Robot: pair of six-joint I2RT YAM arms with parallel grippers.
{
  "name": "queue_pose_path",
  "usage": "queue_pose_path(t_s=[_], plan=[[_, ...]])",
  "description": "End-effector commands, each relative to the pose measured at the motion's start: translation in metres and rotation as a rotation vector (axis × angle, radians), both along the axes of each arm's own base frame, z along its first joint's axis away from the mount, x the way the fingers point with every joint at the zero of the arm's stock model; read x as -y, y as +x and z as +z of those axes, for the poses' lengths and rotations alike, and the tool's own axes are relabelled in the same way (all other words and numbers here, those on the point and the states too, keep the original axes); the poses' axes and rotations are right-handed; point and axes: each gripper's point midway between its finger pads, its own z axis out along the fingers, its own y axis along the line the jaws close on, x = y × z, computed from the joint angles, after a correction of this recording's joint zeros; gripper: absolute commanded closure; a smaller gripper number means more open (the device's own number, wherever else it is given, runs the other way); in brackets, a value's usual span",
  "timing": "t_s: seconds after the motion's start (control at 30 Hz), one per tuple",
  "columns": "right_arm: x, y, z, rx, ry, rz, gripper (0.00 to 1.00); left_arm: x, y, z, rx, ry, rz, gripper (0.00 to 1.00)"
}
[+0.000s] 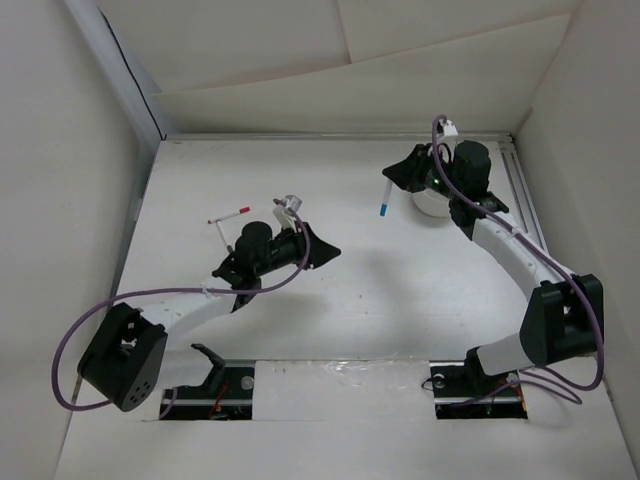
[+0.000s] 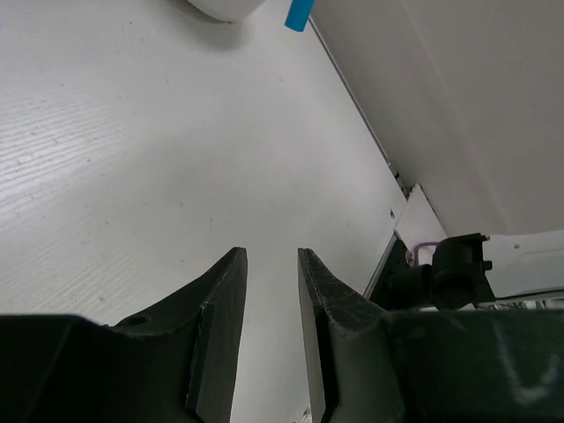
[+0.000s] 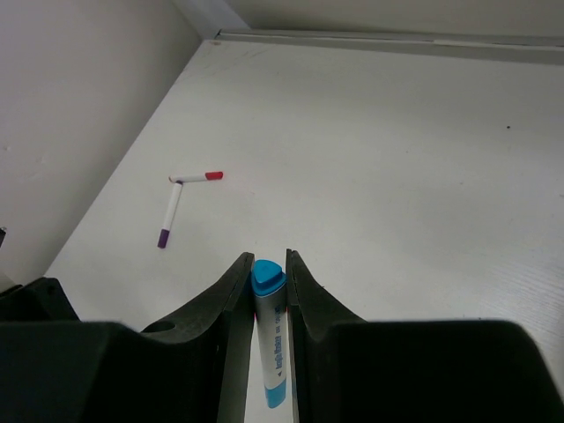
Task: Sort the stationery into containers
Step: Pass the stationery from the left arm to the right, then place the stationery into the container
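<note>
Right gripper [image 3: 267, 261] fingers sit nearest the wrist lens, closed onto the blue marker [image 3: 270, 339], which hangs down from the fingertips, held near its upper end. From above, the marker hangs just beside the left side of the white cup [image 1: 430, 208]. The cup stands near the far right corner of the table [image 1: 360, 320] and is largely covered by the arm. Step in hand, by judgement: deliver the marker into the cup. Carry it toward the right edge until its lower end is over one compartment, not a divider. The dividers are hidden, so confirm alignment before descent. Lower until the end passes below the rim, then part the fingers and withdraw straight up to avoid tipping the cup. Left gripper [image 2: 270, 254] holds nothing, its fingers a narrow gap apart, midway between the left and right edges. Not yet sorted: white pen with red tip [image 3: 199, 177] and white pen with purple tip [image 3: 169, 215], touching at one end near the left edge. Fine blue print runs along the marker barrel but is too small to read. No other writing shows.
</note>
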Motion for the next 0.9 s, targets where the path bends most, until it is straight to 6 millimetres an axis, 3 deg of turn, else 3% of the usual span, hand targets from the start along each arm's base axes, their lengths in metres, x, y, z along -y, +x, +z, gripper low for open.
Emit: queue_pose_path(t_s=[0.0, 0.17, 0.4, 0.53, 0.6, 0.83, 0.87], plan=[[0.003, -0.003, 0.002, 0.021, -0.015, 0.0, 0.87, 0.014, 0.005, 0.037, 0.086, -0.082, -0.025, 0.73], [0.0, -0.005, 0.003, 0.02, -0.011, 0.021, 0.87, 0.048, -0.01, 0.051, 0.106, -0.112, -0.109, 0.73], [0.007, -0.007, 0.008, 0.04, -0.016, 0.003, 0.87, 0.063, -0.012, 0.05, 0.103, -0.11, -0.12, 0.73], [0.024, -0.001, 0.007, 0.038, -0.019, -0.043, 0.87, 0.065, -0.008, 0.05, 0.092, -0.111, -0.107, 0.73], [0.024, -0.001, 0.007, 0.038, -0.019, -0.043, 0.87, 0.07, -0.003, 0.058, 0.081, -0.133, -0.105, 0.73], [0.026, -0.001, 0.011, 0.049, -0.02, -0.061, 0.87, 0.096, 0.018, 0.047, -0.045, -0.163, -0.062, 0.77], [0.027, -0.002, 0.007, 0.04, -0.022, -0.061, 0.87, 0.1, 0.02, 0.038, -0.063, -0.148, -0.071, 0.77]])
